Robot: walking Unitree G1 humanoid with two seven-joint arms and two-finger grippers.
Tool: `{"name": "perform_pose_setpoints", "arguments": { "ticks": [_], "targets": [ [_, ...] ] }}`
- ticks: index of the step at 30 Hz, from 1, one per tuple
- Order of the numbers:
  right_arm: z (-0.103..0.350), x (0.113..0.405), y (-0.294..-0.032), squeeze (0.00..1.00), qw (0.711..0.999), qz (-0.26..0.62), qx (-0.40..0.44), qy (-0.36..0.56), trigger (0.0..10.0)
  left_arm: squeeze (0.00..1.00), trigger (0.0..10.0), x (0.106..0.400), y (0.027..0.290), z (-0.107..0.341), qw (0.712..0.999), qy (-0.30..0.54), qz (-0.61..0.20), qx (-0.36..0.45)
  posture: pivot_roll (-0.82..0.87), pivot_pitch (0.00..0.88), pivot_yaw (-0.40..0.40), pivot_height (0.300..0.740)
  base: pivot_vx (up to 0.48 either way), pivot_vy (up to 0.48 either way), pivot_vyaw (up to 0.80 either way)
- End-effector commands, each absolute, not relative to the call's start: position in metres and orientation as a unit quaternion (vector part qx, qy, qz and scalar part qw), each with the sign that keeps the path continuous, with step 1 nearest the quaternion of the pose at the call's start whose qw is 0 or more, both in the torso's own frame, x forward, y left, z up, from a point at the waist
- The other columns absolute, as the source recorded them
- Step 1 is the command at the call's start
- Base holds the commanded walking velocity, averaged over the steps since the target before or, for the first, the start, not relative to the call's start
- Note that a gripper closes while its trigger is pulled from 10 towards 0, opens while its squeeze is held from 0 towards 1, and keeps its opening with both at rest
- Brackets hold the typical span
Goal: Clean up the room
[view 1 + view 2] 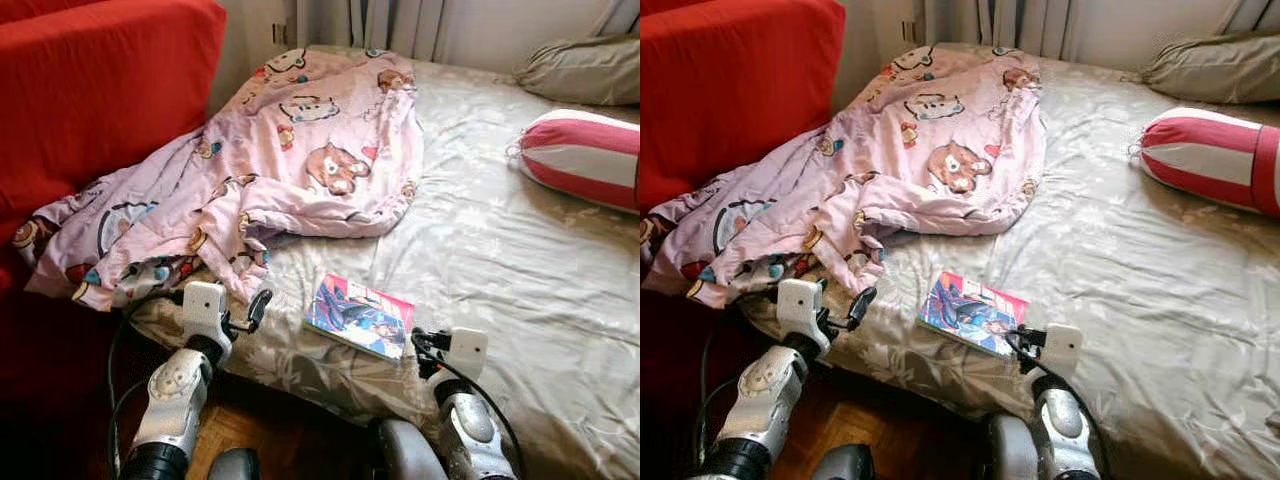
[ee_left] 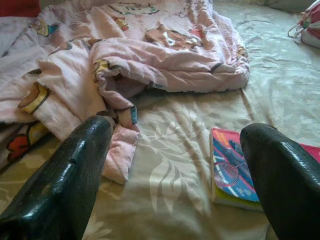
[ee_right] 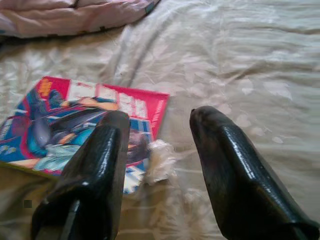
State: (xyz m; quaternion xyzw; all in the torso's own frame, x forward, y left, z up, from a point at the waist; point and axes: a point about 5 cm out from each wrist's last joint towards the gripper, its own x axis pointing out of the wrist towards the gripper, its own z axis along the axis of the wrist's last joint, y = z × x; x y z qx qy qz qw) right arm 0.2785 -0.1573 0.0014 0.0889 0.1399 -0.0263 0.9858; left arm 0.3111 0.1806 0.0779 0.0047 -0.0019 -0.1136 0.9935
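**Right claw lining up on the comic at the bed's edge**

The robot is standing at the near edge of the bed (image 1: 520, 270), and both arms are reaching over the sheet. The comic book (image 1: 359, 316) is lying flat on the sheet close to that edge, cover up, just short of the crumpled pink blanket (image 1: 280, 160), which is spilling off the bed's left side toward the red sofa (image 1: 100, 90).

The right claw (image 3: 159, 131) is hovering low over the book's nearer corner, fingers (image 3: 100, 155) spread with nothing between them; one finger is overlapping the cover, the other sitting over bare sheet. That straddle looks like a set-up for pinching the book by its edge. A small scrap of clear wrapper (image 3: 159, 160) is lying right at that corner.

The left claw (image 1: 245, 312) is also spread and empty, poised between the blanket's hem and the book, probably waiting its turn at the blanket. A striped bolster (image 1: 585, 155) is resting well apart near the head.
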Motion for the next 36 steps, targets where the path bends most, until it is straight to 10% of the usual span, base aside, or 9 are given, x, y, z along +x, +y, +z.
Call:
{"name": "perform_pose_setpoints", "arguments": {
  "ticks": [1, 22, 36],
  "targets": [
    [-0.001, 0.280, -0.152, 0.00, 0.985, -0.013, 0.075, 0.155, 10.0, 0.00, 10.0, 0.315, 0.180, 0.082, 0.994, -0.004, -0.114, 0.002, 0.00, 0.149, -0.021, 0.621, 0.000, 0.000, 0.00],
    [0.021, 0.312, -0.149, 0.00, 0.985, -0.019, 0.052, 0.162, 10.0, 0.00, 10.0, 0.314, 0.166, 0.089, 0.992, -0.010, -0.124, -0.015, 0.03, 0.275, -0.001, 0.578, 0.000, 0.000, 0.00],
    [0.032, 0.331, -0.161, 0.00, 0.961, -0.068, 0.176, 0.205, 10.0, 0.00, 10.0, 0.296, 0.171, 0.105, 0.991, -0.027, -0.129, -0.005, 0.12, 0.342, 0.008, 0.578, 0.000, 0.000, 0.00]
  ]
}}
